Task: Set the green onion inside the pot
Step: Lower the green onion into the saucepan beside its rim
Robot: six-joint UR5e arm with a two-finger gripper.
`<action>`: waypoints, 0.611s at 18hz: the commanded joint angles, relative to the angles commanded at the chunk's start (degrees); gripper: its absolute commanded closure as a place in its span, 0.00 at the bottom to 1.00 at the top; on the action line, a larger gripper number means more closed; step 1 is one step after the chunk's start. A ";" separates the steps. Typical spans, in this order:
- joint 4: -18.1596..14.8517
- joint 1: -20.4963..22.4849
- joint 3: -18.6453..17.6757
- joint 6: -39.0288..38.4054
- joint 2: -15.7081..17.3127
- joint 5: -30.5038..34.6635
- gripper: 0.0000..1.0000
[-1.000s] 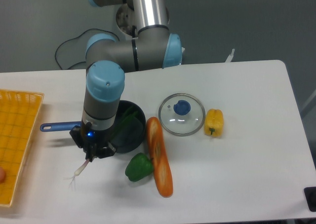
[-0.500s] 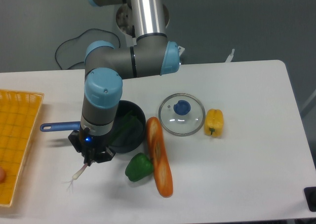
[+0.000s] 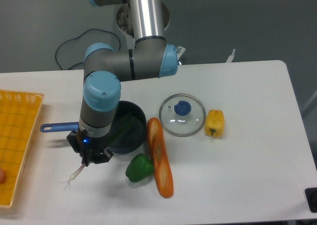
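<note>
Claw (image 3: 89,158) and green onion (image 3: 77,173) further left

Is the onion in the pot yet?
Partly. The onion's green leaves already lie inside the pot. The gripper seems to hold the stalk near its white end, which hangs outside above the table, roots dangling. Left: get the whole onion in and release.

From my feed, the end effector (image 3: 88,157) sits just left of the pot (image 3: 127,132), clamped on the green onion (image 3: 78,171), whose white rooted end hangs down-left above the counter (image 3: 237,175). Its leaves lie in the pot. A green bell pepper (image 3: 139,167), baguette (image 3: 159,156) and glass lid (image 3: 182,114) lie nearby.
</note>
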 joint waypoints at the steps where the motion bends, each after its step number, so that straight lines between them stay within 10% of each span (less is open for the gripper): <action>1: 0.00 0.00 -0.17 0.70 0.00 0.00 1.00; 11: 0.00 0.09 -2.46 4.66 0.35 -0.44 1.00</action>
